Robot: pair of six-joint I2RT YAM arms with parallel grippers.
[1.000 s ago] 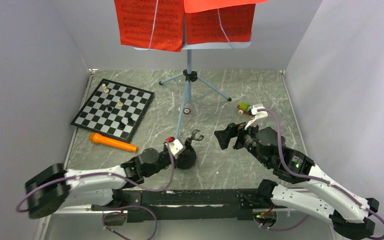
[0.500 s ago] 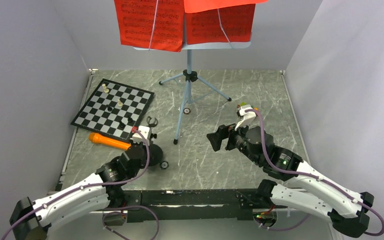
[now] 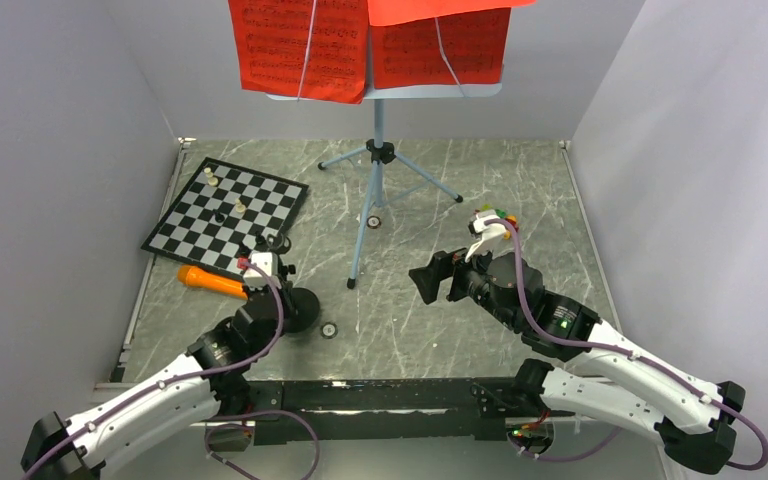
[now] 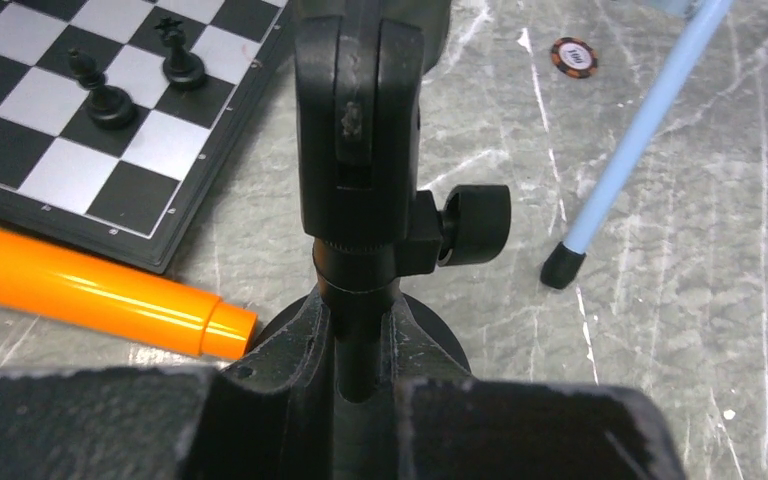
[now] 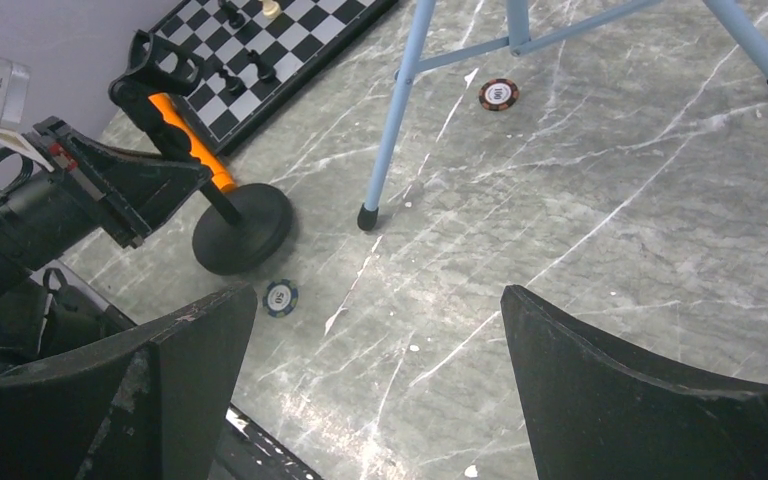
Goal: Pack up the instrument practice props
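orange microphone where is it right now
In the top view the orange microphone lies flat on the left, along the near edge of the chessboard, its tip right beside the base of the mic stand held by the left tool.

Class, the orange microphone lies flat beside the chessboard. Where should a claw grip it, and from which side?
Mid-barrel of the orange microphone, from straight above, jaws across its length: it lies flat, a slim cylinder, with the chessboard close along one side.
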